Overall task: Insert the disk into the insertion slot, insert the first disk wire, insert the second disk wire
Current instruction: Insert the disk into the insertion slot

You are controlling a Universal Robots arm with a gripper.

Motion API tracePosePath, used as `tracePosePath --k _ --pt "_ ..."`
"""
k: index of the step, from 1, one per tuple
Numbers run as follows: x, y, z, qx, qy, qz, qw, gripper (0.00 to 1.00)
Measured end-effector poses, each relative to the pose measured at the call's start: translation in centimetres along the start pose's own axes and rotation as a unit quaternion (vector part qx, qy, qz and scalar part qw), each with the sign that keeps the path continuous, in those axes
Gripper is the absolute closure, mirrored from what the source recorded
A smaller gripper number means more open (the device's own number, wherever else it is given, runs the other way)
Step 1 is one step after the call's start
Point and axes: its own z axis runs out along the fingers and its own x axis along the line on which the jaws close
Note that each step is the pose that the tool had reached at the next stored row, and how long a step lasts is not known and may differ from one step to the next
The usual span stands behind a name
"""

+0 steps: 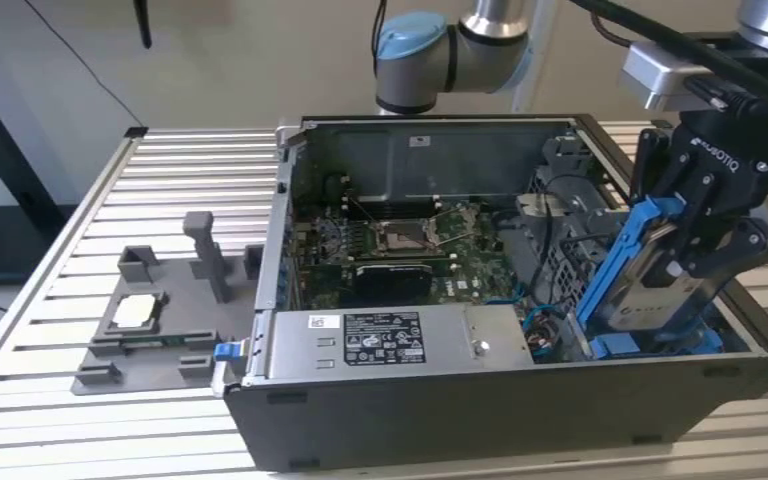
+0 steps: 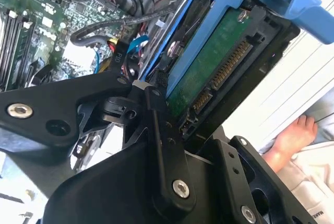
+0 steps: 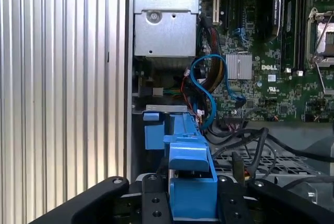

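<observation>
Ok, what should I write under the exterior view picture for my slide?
The gripper holds the blue-framed disk steeply tilted, partly inside the open computer case, at the exterior view's right.

Disk (image 1: 644,275) up in the air: silver-grey, white label, clipped in its bright blue carrier, tilted steeply, almost on edge, lower end down by the insertion slot (image 1: 618,347) at the exterior view's right; second wrist view shows its green board side and gold connector (image 2: 229,65)
</observation>
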Motion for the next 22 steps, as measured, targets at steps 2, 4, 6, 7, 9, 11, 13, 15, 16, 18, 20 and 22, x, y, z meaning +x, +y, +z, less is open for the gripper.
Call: tracePosePath --k 2,4,6,7,9,11,13,15,16,18,20,22 --pt "-0.01 -0.02 0.36 0.0 0.0001 0.0 1.0 0.67" --pt "-0.02 -0.03 0.72 0.0 0.0 0.0 1.0 0.67" --pt "-0.02 -0.04 1.02 0.0 0.0001 0.0 1.0 0.67" --pt "-0.02 -0.04 1.19 0.0 0.0 0.0 1.0 0.67" --pt "-0.03 -0.05 1.42 0.0 0.0 0.0 1.0 0.67" --pt "-0.03 -0.05 1.44 0.0 0.0001 0.0 1.0 0.67" --pt "-0.03 -0.05 1.44 0.0 0.0002 0.0 1.0 0.67" --pt "-0.03 -0.05 1.45 0.0 0.0001 0.0 1.0 0.67" --pt "-0.03 -0.05 1.45 0.0 0.0001 0.0 1.0 0.67" --pt "-0.03 -0.05 1.45 0.0 0.0001 0.0 1.0 0.67" --pt "-0.03 -0.05 1.45 0.0 0.0001 0.0 1.0 0.67" --pt "-0.03 -0.06 1.45 0.0 0.0001 0.0 1.0 0.67"
